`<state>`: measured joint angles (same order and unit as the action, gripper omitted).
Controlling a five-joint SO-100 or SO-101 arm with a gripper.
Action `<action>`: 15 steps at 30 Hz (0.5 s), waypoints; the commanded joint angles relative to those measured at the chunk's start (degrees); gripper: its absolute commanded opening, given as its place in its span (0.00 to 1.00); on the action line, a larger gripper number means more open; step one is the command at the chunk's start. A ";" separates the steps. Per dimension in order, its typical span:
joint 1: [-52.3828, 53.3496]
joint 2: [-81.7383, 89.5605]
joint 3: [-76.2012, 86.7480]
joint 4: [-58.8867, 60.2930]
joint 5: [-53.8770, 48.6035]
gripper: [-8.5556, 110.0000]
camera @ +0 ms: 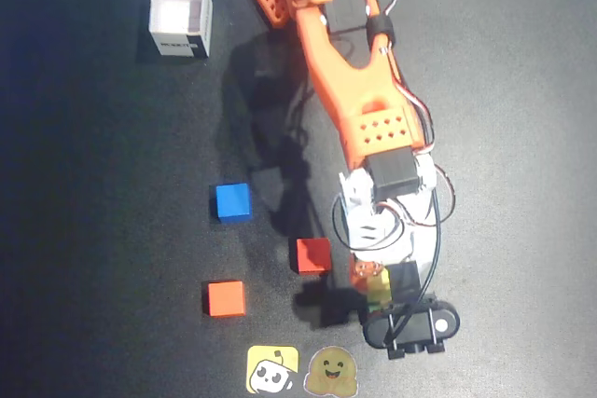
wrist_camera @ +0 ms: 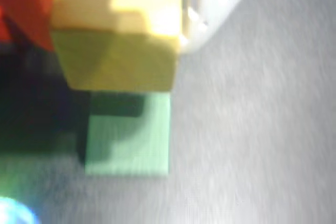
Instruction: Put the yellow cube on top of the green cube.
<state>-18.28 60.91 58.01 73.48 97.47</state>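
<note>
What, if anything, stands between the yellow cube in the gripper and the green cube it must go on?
Nothing visible does. In the wrist view the yellow cube sits in the gripper directly above the green cube, whose top is bare. The red cube lies off to the side in the overhead view, not between them.

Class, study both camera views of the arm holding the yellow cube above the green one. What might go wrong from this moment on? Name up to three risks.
1. In the wrist view the yellow cube overlaps only the upper edge of the green cube; released now, it may land off-centre and topple.
2. The red cube sits close beside the gripper in the overhead view, so lowering might nudge it.
3. From overhead the arm hides the stack, leaving only the blurred wrist view to judge alignment.
</note>
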 commanded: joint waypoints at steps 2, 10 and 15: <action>-0.18 0.09 -3.25 -2.81 0.97 0.12; 0.44 -1.41 -3.52 -5.89 1.23 0.12; 0.62 -2.81 -3.52 -6.68 1.41 0.12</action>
<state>-18.28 57.48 57.39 67.85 98.26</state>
